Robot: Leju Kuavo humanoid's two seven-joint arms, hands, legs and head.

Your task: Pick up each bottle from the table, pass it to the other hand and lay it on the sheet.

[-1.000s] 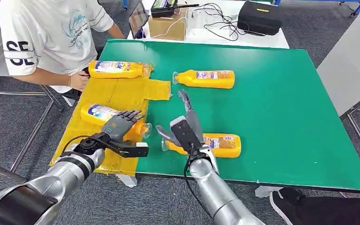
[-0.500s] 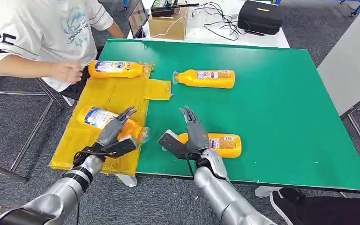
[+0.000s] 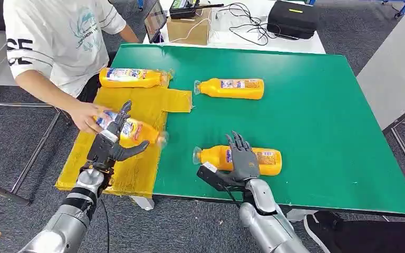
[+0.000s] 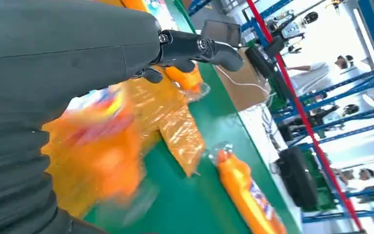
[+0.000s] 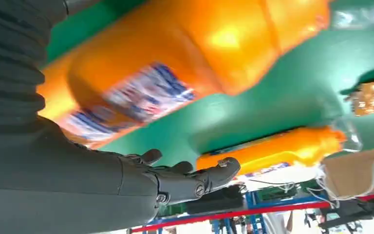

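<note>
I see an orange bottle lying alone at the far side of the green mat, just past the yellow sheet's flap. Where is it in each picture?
Head view: the far bottle lies across the mat, cap toward the yellow sheet.
Left wrist view: far bottle, on green just past the sheet's flap.
Right wrist view: far bottle, the smaller one beyond the big blurred near bottle.
Shared landmark: the cardboard box behind it.
</note>
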